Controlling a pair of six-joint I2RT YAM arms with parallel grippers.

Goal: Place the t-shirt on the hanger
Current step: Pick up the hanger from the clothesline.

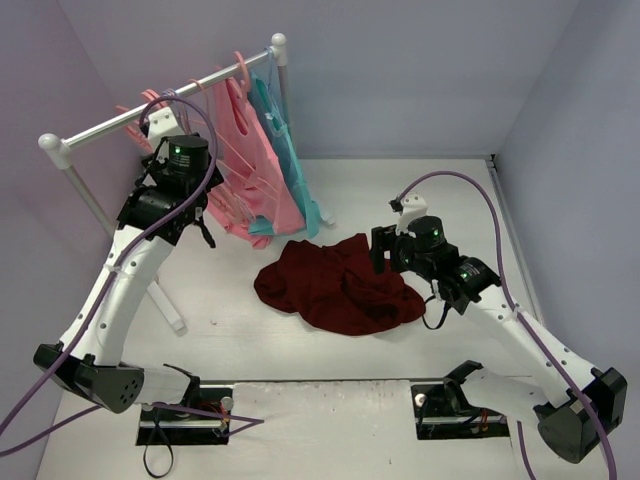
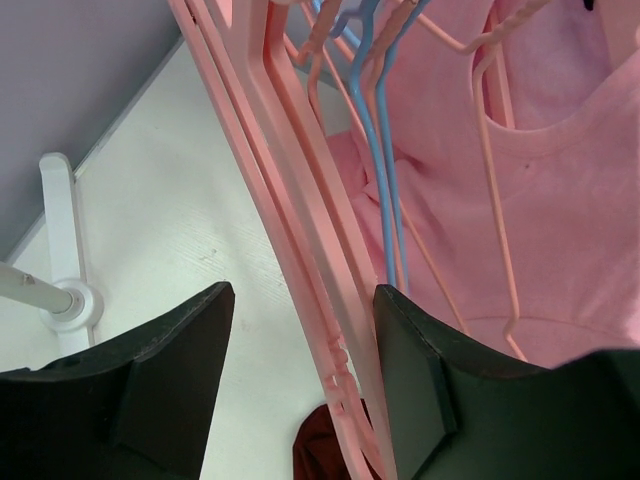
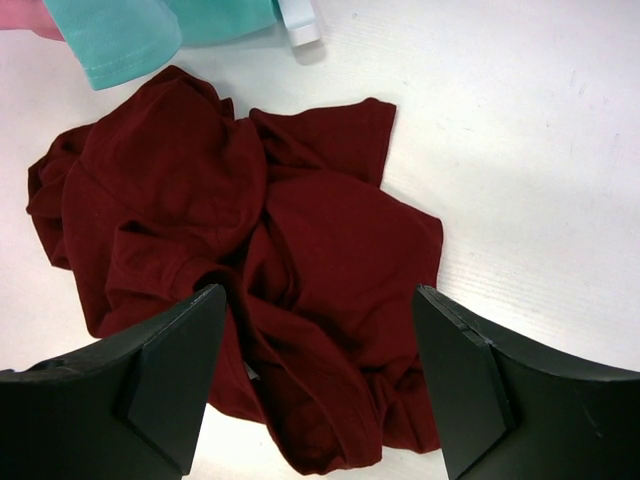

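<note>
The dark maroon t-shirt (image 1: 340, 285) lies crumpled on the white table, and it fills the right wrist view (image 3: 250, 240). My right gripper (image 1: 380, 255) hovers over its right part, open and empty (image 3: 315, 385), with the fabric below between the fingers. My left gripper (image 1: 200, 228) is up at the rack. In the left wrist view it is open (image 2: 305, 385), and the salmon-pink hanger (image 2: 300, 230), stacked with similar bars, runs between the fingers, close against the right finger (image 2: 420, 380). A bit of the t-shirt shows below (image 2: 315, 450).
A white clothes rack (image 1: 150, 112) stands at the back left with a pink garment (image 1: 245, 170) and a teal garment (image 1: 290, 160) hanging on it. Thin blue and pink hangers (image 2: 385, 150) hang by the pink garment. The rack's foot (image 2: 60, 250) is on the table.
</note>
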